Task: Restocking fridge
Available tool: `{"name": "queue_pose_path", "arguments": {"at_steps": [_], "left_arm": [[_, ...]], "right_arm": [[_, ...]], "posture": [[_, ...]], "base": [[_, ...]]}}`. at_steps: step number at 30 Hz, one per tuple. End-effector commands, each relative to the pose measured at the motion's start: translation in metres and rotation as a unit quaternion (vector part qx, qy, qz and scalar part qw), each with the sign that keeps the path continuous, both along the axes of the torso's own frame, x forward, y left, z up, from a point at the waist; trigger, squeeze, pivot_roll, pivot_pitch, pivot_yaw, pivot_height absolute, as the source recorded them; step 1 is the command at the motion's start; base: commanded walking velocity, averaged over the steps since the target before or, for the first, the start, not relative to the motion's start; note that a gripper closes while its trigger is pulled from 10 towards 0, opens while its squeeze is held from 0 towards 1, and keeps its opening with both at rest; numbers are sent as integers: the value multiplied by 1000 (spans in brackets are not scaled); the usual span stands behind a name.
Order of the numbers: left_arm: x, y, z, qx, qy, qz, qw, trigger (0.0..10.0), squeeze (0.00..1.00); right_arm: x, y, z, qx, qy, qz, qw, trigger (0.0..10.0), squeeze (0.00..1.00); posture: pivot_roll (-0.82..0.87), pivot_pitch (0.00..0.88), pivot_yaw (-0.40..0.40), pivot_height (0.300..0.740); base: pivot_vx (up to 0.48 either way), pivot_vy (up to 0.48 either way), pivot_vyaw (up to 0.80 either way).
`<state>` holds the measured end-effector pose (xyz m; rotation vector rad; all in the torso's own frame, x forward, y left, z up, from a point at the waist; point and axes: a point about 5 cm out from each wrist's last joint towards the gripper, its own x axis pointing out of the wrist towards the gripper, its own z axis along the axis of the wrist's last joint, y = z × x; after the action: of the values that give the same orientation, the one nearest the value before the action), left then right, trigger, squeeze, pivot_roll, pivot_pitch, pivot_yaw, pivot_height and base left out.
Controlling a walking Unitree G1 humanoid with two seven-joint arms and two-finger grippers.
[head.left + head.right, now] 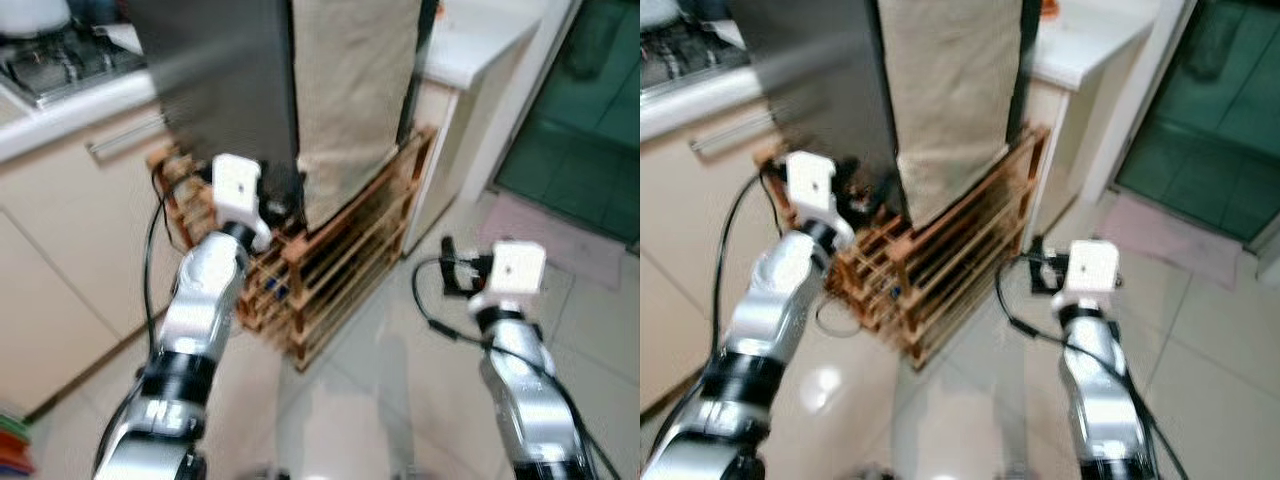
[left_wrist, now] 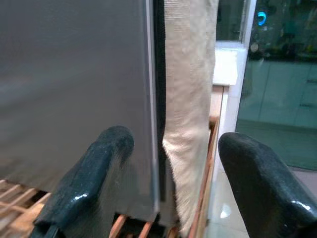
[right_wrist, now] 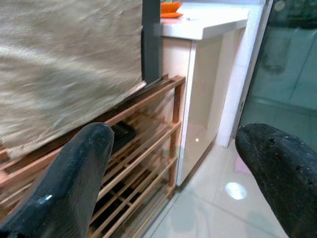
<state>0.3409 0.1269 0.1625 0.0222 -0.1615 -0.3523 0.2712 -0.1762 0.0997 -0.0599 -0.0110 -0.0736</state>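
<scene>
While the left pincer [image 2: 163, 183] hovered with fingers apart at the fridge's [image 1: 225, 90] lower corner, a misjudged reach seemed likely to skid off the smooth door edge or snag the cloth [image 1: 350, 100] beside it. That grey fridge stood just left of centre on a wooden rack [image 1: 340, 270], the beige cloth draped down its right side. Right pincer [image 3: 173, 183], also apart, hung near the rack.

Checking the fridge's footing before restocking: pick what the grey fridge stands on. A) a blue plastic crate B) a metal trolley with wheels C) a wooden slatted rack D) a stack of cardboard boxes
C: the fridge, draped with a beige cloth, sits on a wooden slatted rack, with the left pincer open at the fridge's lower edge.
</scene>
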Motion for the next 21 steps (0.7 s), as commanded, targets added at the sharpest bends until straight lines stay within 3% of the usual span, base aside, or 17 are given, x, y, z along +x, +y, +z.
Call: {"name": "queue_pose_path", "arguments": {"at_steps": [1, 4, 12, 21], "left_arm": [[1, -11, 3, 18, -3, -19, 1000, 10000, 0], [1, -14, 5, 44, -20, -26, 998, 10000, 0], [5, -18, 4, 14, -2, -27, 1000, 10000, 0], [10, -18, 7, 11, -5, -15, 1000, 10000, 0]], "right_arm": [[-1, -11, -4, -6, 9, -18, 1000, 10000, 0], [0, -12, -3, -8, 1, -22, 1000, 10000, 0], [4, -8, -1, -4, -13, -23, 1000, 10000, 0], [9, -8, 5, -13, -26, -22, 999, 10000, 0]], "posture": [[-150, 0, 33, 740], [-152, 0, 36, 740], [-169, 0, 55, 740], [-180, 0, 62, 740]], "base": [[0, 0, 0], [0, 0, -685], [327, 69, -642], [75, 0, 0]]}}
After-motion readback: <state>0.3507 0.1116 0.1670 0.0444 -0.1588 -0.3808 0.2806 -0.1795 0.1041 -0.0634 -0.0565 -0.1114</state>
